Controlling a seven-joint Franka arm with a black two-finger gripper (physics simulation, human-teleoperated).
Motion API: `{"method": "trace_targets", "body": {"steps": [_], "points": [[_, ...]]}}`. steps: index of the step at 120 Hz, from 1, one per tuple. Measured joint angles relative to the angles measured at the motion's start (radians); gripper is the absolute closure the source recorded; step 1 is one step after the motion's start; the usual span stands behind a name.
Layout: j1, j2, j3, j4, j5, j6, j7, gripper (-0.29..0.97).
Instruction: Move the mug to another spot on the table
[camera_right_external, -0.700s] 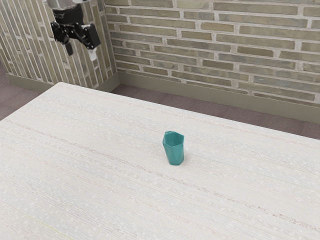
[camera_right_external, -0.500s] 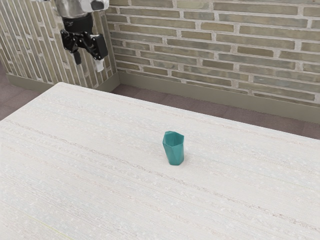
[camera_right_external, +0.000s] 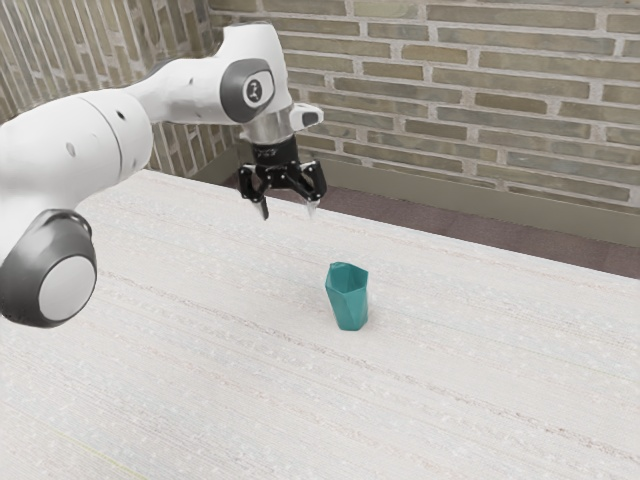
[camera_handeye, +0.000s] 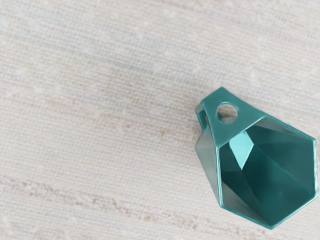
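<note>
the teal mug (camera_right_external: 346, 297) stands upright on the pale wood-grain table (camera_right_external: 180, 360), near the middle of the top, touching nothing else. the black gripper (camera_right_external: 289, 206) hangs in the air above the table at about eleven o'clock from the mug, well apart from it — fingers pointing down and spread wide, nothing between them. the white arm (camera_right_external: 110, 130) comes in from the exterior view's nine o'clock side. behind the table, at twelve o'clock, runs a brick wall (camera_right_external: 450, 80). from the wrist camera the mug (camera_handeye: 255, 167) shows its faceted hollow inside, mouth open upward, and a small handle (camera_handeye: 220, 96) pierced by a round hole — bare table (camera_handeye: 100, 100) lies all round it.
</note>
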Motion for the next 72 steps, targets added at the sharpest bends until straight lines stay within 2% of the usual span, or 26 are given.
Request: {"method": "trace_targets", "body": {"steps": [16, 48, 72], "points": [[-0.001, 0.078, -0.008, 0.01, -0.043, 0.055, -0.11, 0.0], [-0.008, 0.335, 0.0, 0.389, -0.023, -0.019, -0.336, 0.0], [-0.014, 0.434, 0.001, 0.467, -0.009, -0.056, -0.466, 0.0]]}}
